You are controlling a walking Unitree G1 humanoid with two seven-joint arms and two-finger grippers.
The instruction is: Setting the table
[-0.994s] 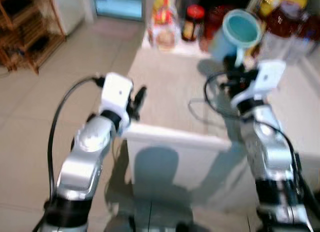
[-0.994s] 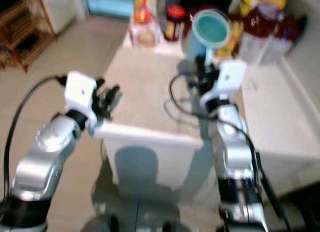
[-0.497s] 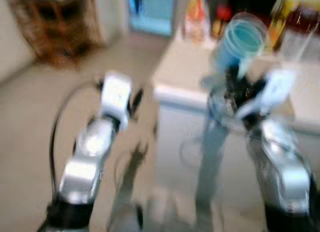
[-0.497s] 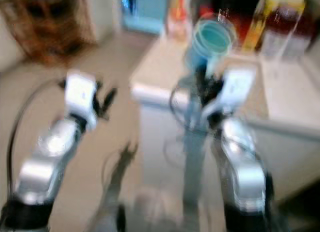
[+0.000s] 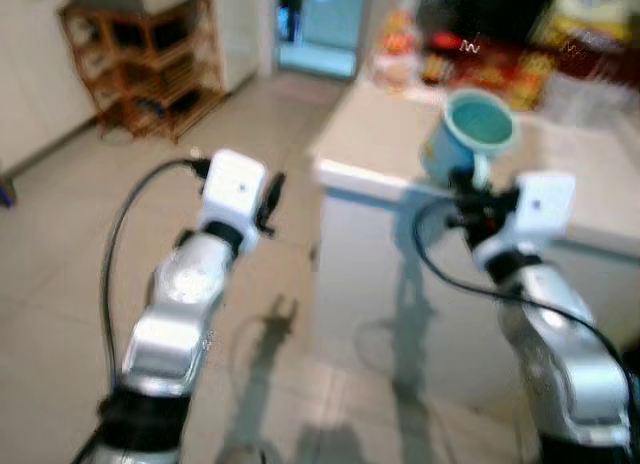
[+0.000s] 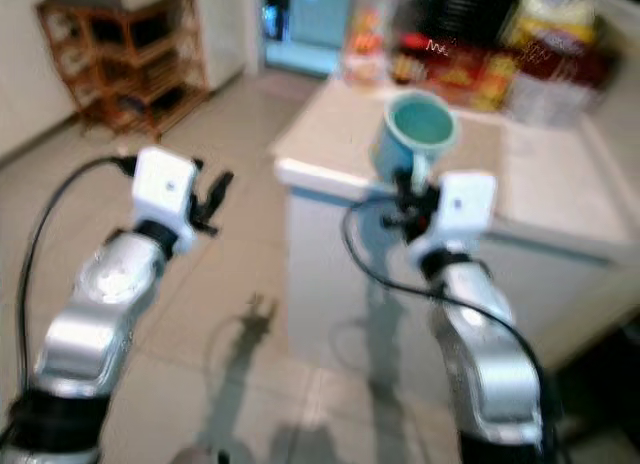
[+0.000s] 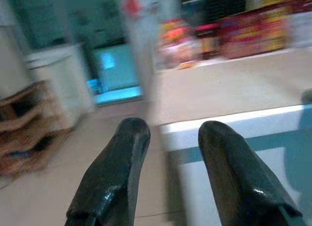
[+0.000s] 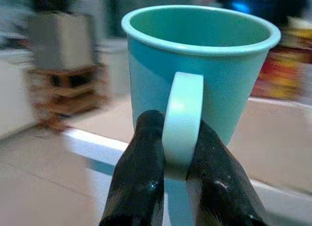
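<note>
Mug, teal, upright, held by its handle in the right end effector, above the white counter near its front edge. Wooden rack stands well apart. Left end effector empty, fingers apart. Step judged: carrying the mug. Next: carry it away from the counter.

White rectangular table with pale beige top, thick white front edge, stands on a floor of large light beige tiles. Far end of tabletop carries a blurred row of red and yellow packaged goods and jars; individual items cannot be told apart. Near part of tabletop bare. Brown wooden slatted rack stands on the floor, well apart from the table.
</note>
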